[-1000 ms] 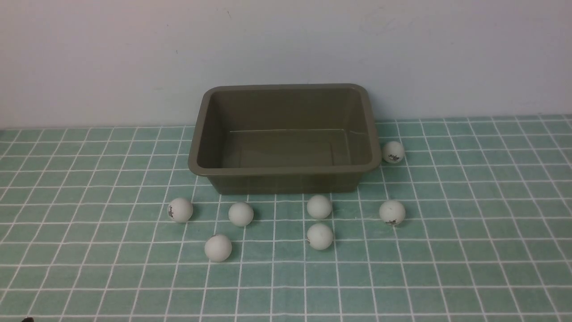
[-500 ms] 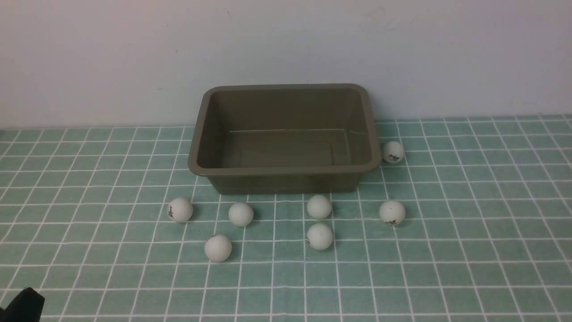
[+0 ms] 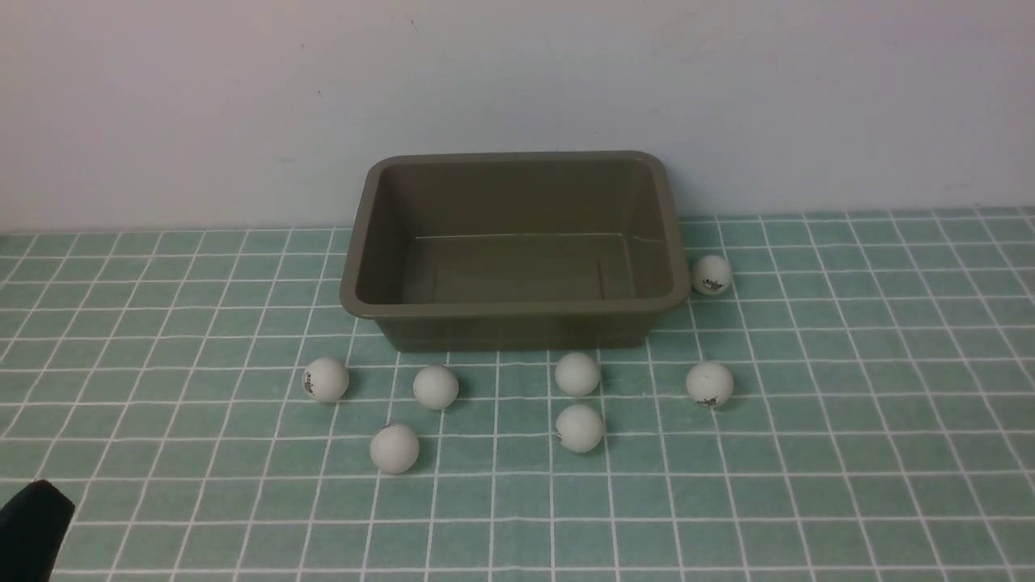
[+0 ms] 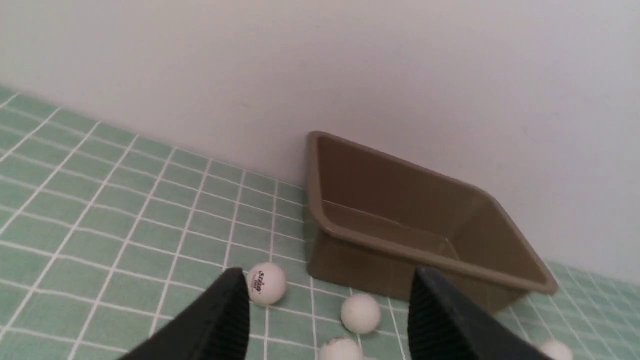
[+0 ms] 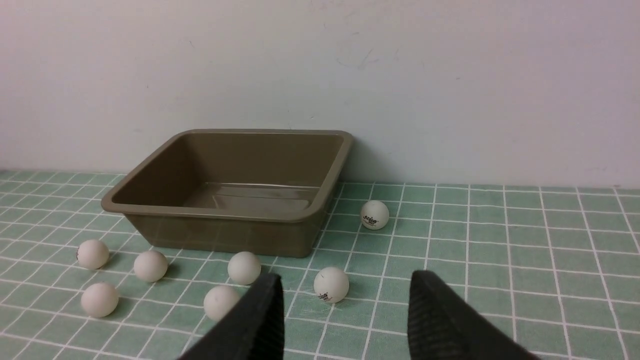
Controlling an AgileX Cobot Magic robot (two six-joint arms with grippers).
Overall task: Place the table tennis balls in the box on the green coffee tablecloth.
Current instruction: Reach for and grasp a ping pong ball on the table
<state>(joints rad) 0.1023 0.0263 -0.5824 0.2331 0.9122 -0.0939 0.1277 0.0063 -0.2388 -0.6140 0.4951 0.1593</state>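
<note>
The olive-brown box (image 3: 517, 307) stands empty at the back of the green coffee tablecloth (image 3: 808, 485), near the wall. Several white table tennis balls lie on the cloth around it: one (image 3: 326, 379) at front left, one (image 3: 579, 428) in front, one (image 3: 711, 275) beside the box's right end. My left gripper (image 4: 328, 272) is open and empty, short of a logo ball (image 4: 266, 284) and the box (image 4: 400, 245). Only a black tip (image 3: 32, 525) of it shows in the front view's lower left corner. My right gripper (image 5: 345, 276) is open and empty, high above the cloth and well short of the balls.
A plain pale wall (image 3: 517, 81) rises directly behind the box. The gridded cloth stretches bare to the left and right of the ball cluster and toward the near edge.
The black tip of my left gripper has risen into the lower left corner of the front view. The balls and the box have not moved.
</note>
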